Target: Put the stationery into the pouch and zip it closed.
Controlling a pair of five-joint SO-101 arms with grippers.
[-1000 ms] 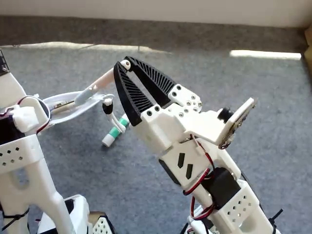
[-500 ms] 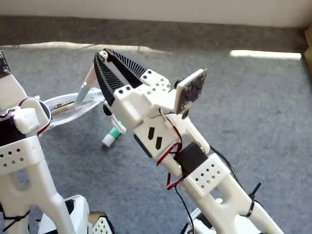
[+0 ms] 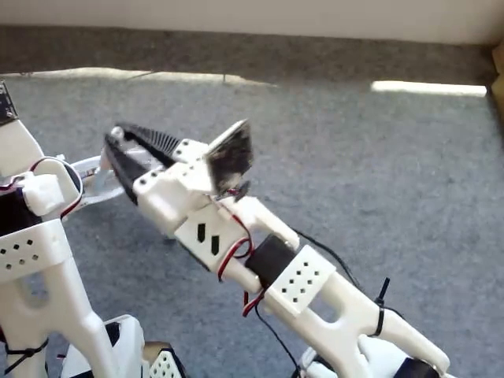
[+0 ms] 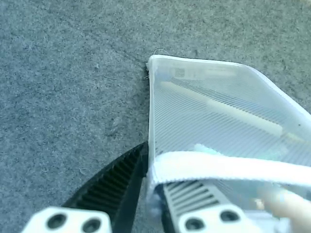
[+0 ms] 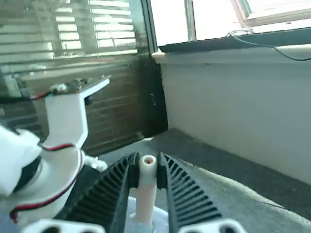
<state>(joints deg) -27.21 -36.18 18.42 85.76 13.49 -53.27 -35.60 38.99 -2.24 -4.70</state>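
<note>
Right end effector (image 5: pixel 146 159) is clamped on a white pen (image 5: pixel 145 189). The pen stands between the two black ribbed fingers with its end poking just past their tips. From the high view that arm reaches in from about 5 o'clock, and its end effector ends up near 9 o'clock over the grey surface (image 3: pixel 378 157), right by the left arm.

Left end effector (image 4: pixel 148 162) is pinching the white rim band of the mesh pouch (image 4: pixel 194 97), which is held up above the surface. Through the mesh I can make out a long white stick (image 4: pixel 218 108) and a teal item (image 4: pixel 206 148), can't tell what exactly.
</note>
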